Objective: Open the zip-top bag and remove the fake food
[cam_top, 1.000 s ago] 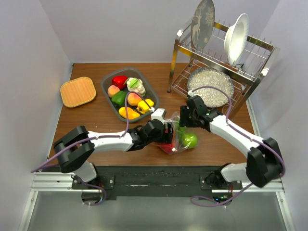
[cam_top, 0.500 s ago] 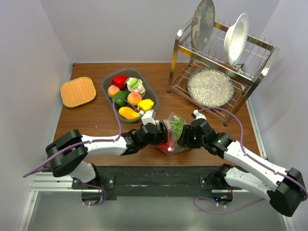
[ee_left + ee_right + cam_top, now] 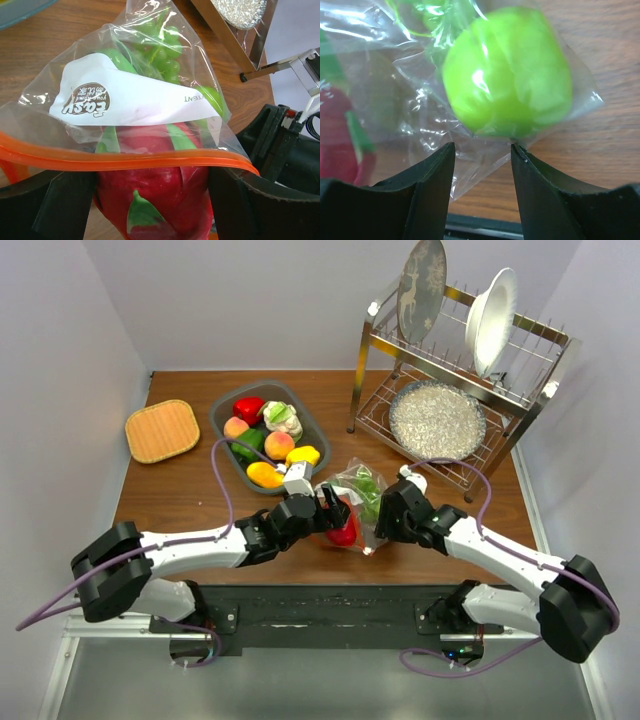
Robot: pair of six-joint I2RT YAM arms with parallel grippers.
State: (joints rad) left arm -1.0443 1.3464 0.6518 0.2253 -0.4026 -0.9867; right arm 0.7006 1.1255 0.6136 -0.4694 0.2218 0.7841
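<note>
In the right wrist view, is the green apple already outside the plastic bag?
No, the green apple sits inside the clear film of the zip-top bag, whose corner reaches past it.

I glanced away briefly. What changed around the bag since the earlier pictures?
The right gripper swung from near the dish rack down to the zip-top bag's right side, jaws open astride its film by the green apple. The left gripper, clamped on the red dragon fruit, drew slightly left. The gray bin, mat and rack stayed put.

Grey tub [image 3: 216, 422], woven mat [image 3: 162, 430], dish rack [image 3: 358, 390], wooden table [image 3: 200, 502].
</note>
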